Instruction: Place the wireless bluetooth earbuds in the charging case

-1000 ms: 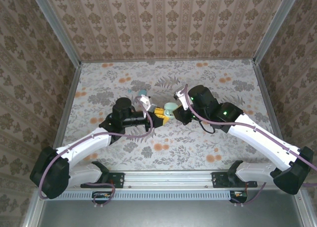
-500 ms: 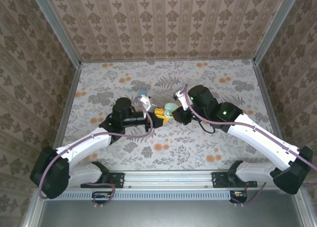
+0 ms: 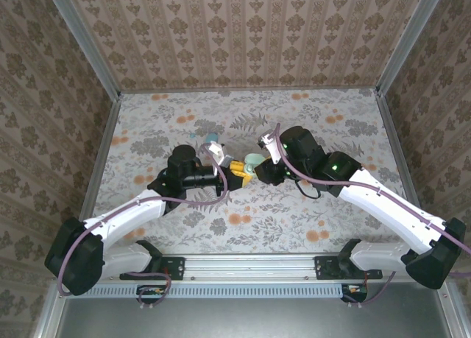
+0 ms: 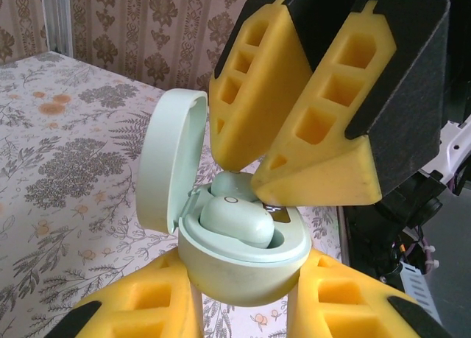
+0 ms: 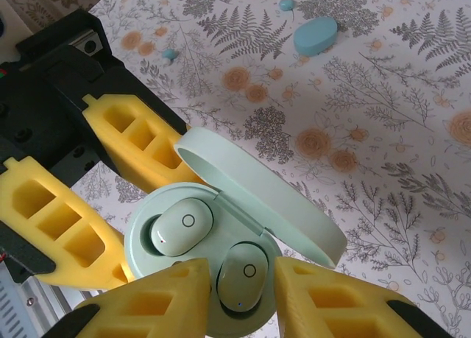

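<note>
Now, mint earbud [image 5: 246, 275] seated in open case [image 5: 294, 213], between right fingers [image 5: 331, 307]

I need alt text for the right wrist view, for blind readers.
An open mint-green case, held by the left gripper, holds two mint earbuds; the right gripper straddles the nearer one. A teal oval case lies beyond.

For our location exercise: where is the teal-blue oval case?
Right wrist view, upper right: the teal-blue oval case lies on the table, beside a tiny light-blue earbud, beyond the mint case.
</note>
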